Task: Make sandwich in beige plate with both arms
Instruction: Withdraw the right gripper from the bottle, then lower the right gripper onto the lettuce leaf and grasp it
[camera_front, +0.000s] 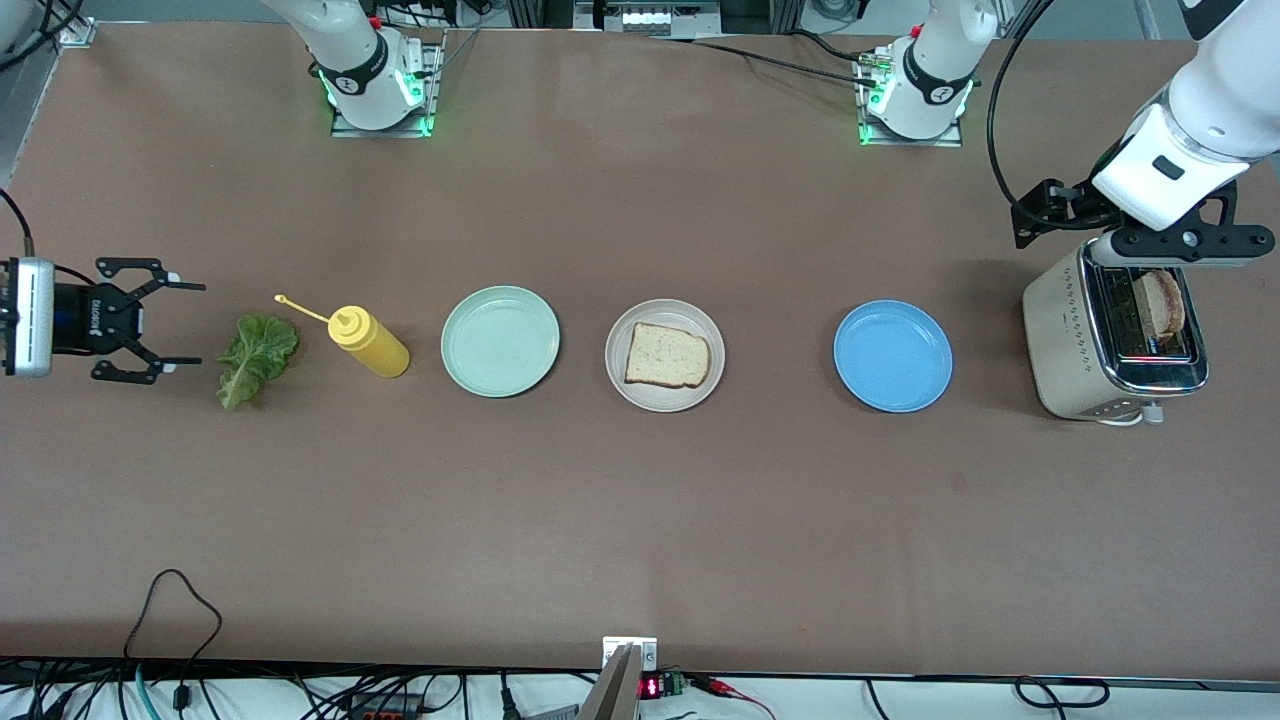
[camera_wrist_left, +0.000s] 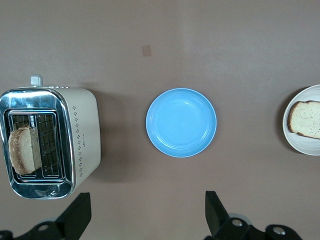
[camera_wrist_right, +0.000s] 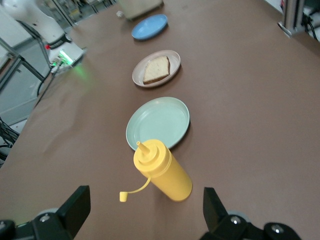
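Hovering over the toaster, left hand points down from a bent wrist, fingers spread wide, gripping nothing. One toast slice stands in the toaster slot under it. Right hand is held at a slant above the right arm's end of the counter, fingers fully apart and empty, pointing at 3 o'clock in the front view toward the lettuce leaf just beside it. From there along the row: yellow squeeze bottle standing upright, cap off on its tether, then mint-green plate, then beige plate mid-counter carrying one bread slice, then blue plate, bare, near the toaster.
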